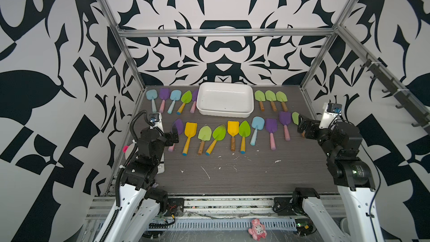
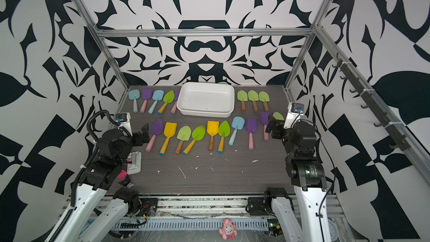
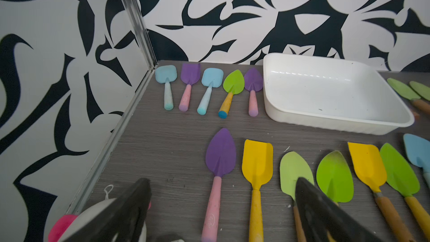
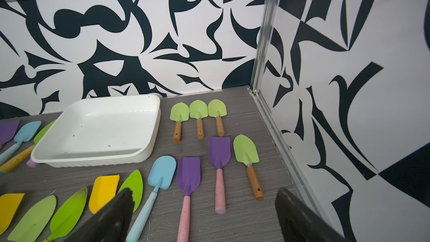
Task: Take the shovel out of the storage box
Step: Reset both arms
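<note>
Both sets of jaws gape wide and empty, the storage box (image 1: 224, 98) bare too; we'd judge those shovels (image 1: 233, 128) light, stiff, best pinched mid-handle.

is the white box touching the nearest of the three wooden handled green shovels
Apart. The right wrist view shows a strip of bare table between the storage box and the nearest light green shovel.

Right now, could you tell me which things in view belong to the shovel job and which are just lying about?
Belong to the job: storage box, holding no shovel; shovels, laid in rows on the table; left gripper and right gripper, both open.
Just lying about: pink toy pig, off the table's front; white flecks on the table.
</note>
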Robot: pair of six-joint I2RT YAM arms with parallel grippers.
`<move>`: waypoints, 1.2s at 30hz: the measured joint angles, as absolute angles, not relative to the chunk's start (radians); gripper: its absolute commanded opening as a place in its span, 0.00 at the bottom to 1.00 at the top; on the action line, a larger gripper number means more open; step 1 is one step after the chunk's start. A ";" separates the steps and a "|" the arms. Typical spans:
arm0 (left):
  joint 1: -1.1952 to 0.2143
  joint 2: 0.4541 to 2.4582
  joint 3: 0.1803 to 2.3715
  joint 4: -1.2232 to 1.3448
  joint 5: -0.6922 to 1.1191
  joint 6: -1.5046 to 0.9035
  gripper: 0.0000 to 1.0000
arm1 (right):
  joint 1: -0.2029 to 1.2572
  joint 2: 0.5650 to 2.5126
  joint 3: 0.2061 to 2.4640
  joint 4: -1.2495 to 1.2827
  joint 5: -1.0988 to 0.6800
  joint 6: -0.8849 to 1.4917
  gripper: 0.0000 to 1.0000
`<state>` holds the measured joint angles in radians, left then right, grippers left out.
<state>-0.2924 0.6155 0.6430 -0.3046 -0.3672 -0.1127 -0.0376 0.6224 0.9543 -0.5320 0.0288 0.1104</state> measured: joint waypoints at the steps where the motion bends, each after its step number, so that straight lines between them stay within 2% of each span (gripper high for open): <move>1: -0.289 0.621 0.611 -0.267 -0.367 -0.102 0.99 | -0.038 0.603 0.934 -0.528 0.029 0.107 0.98; 11: -0.206 0.688 0.352 0.084 -0.303 -0.028 0.99 | -0.038 0.520 0.799 -0.488 0.035 0.066 0.99; 20: -0.143 1.171 0.308 0.566 -0.211 -0.011 0.99 | -0.038 0.687 0.533 -0.179 0.052 0.049 0.99; 26: -0.122 1.340 0.328 0.787 -0.155 0.025 0.99 | -0.038 0.885 0.397 0.109 0.056 0.057 1.00; 30: -0.118 1.340 0.334 0.846 -0.109 0.038 0.99 | -0.038 0.987 0.348 0.288 0.066 0.076 1.00; 36: -0.118 1.214 0.326 0.812 -0.053 0.052 0.99 | -0.038 1.015 0.290 0.454 0.093 0.080 1.00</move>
<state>-0.1177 1.2137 0.3264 0.8116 -0.0528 0.0521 -0.0376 1.0145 0.2897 0.4538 0.0929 0.0799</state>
